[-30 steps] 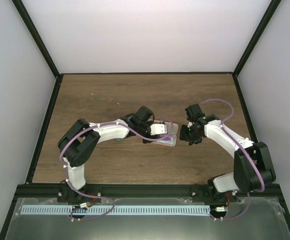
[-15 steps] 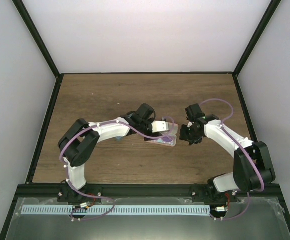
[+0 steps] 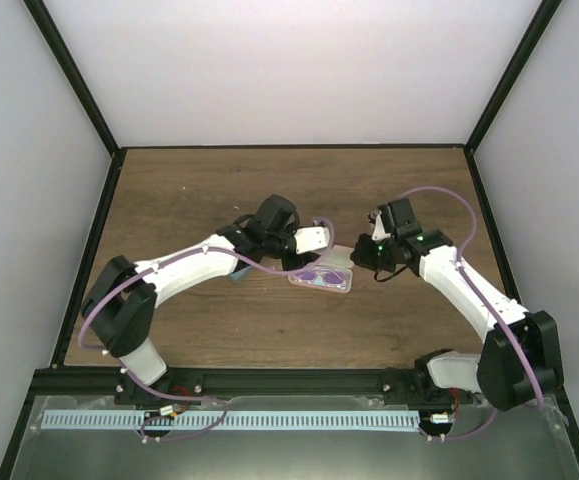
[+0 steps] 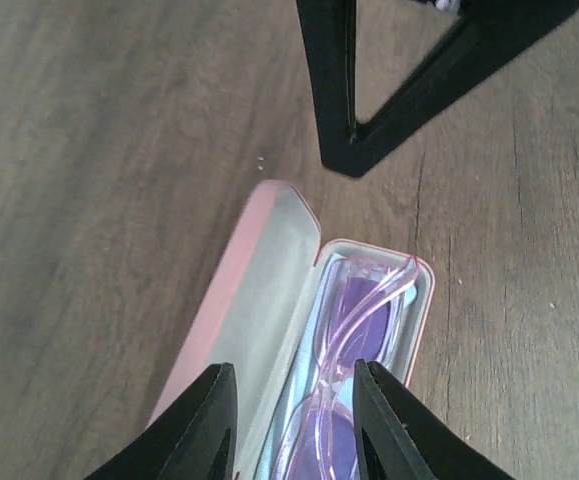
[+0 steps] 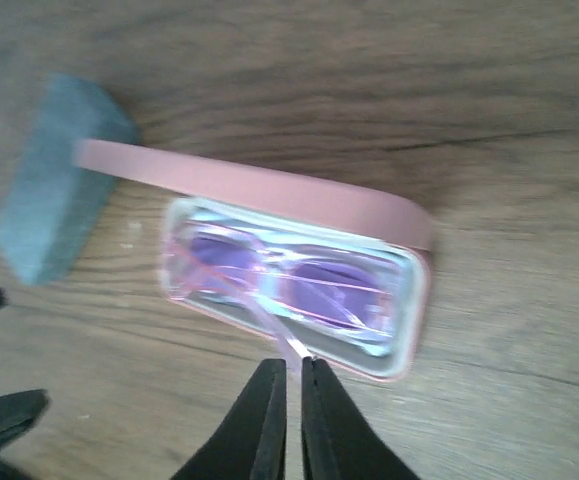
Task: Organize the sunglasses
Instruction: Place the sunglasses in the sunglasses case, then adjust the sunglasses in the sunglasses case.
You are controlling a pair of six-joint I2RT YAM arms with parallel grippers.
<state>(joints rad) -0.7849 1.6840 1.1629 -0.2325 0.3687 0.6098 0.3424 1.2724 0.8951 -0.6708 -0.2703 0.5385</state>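
A pinkish-purple pair of sunglasses (image 3: 321,276) lies folded inside an open pink case (image 3: 343,290) at mid-table. From the left wrist view the sunglasses (image 4: 361,325) sit in the case's tray beside the raised lid (image 4: 269,280). My left gripper (image 4: 294,405) hovers open over them, touching nothing. In the right wrist view one thin arm of the sunglasses (image 5: 299,285) sticks out over the case's near rim (image 5: 409,340). My right gripper (image 5: 294,372) is closed on nothing above the case. From above, the left gripper (image 3: 321,243) and right gripper (image 3: 358,259) flank the case.
A closed blue-grey case (image 5: 54,180) lies just behind the pink one's far end; from above it shows as a blue-grey case (image 3: 237,278) partly under my left forearm. Black frame rails edge the wooden table (image 3: 189,190) on all sides.
My left gripper opened and drew back from the case as the arm stretched out. My right gripper moved in towards the case and closed from open.
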